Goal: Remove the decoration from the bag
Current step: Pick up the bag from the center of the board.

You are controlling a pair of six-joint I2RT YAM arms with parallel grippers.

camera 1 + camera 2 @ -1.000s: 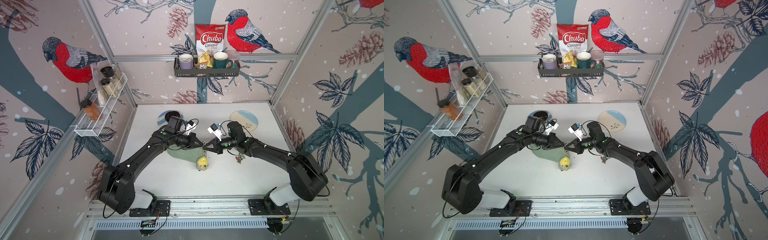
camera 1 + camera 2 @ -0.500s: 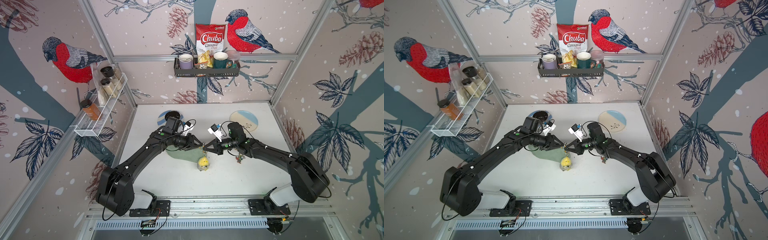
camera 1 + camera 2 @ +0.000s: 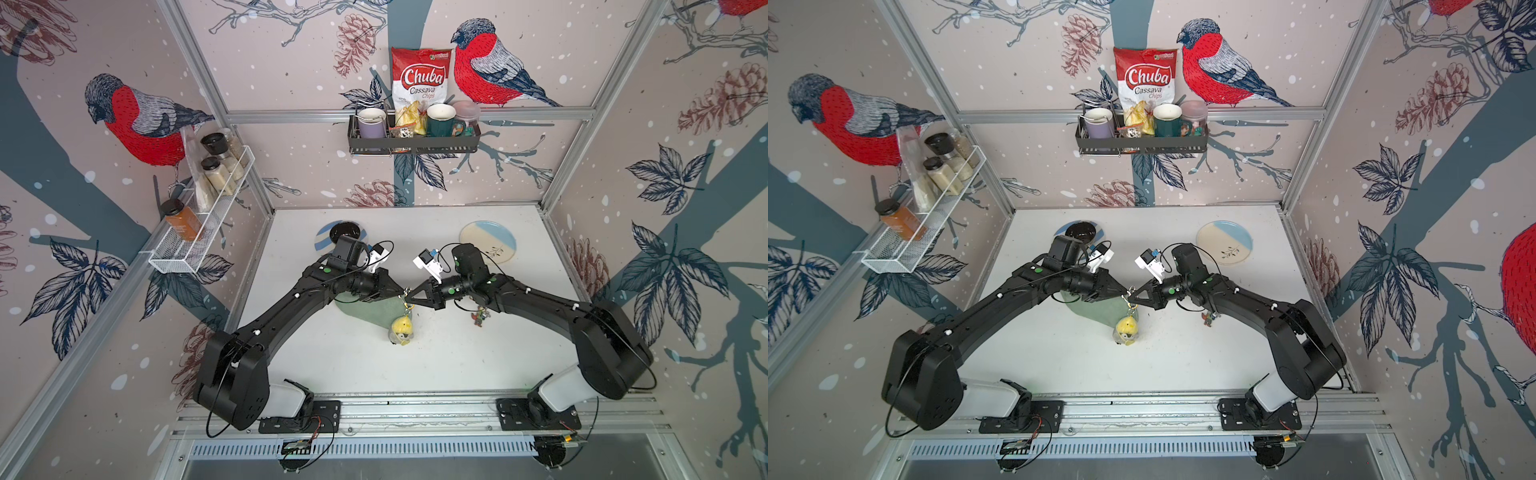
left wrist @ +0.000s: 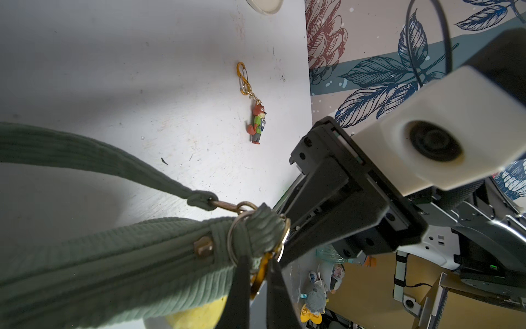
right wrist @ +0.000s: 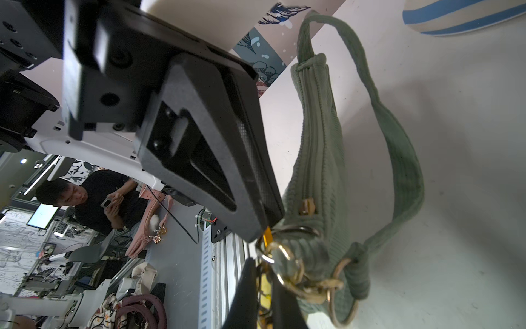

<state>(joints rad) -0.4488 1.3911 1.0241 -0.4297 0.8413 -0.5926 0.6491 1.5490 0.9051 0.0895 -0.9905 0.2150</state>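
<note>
The left hand is shut on the amber clip; the right hand is closed at the rings, its catch unclear. The bag lies mid-counter, half hidden under the left arm.

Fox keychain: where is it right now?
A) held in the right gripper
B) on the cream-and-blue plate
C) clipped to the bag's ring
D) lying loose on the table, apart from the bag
D: the fox keychain lies flat on the white table, its gold clip hooked to nothing, clear of the bag.
</note>
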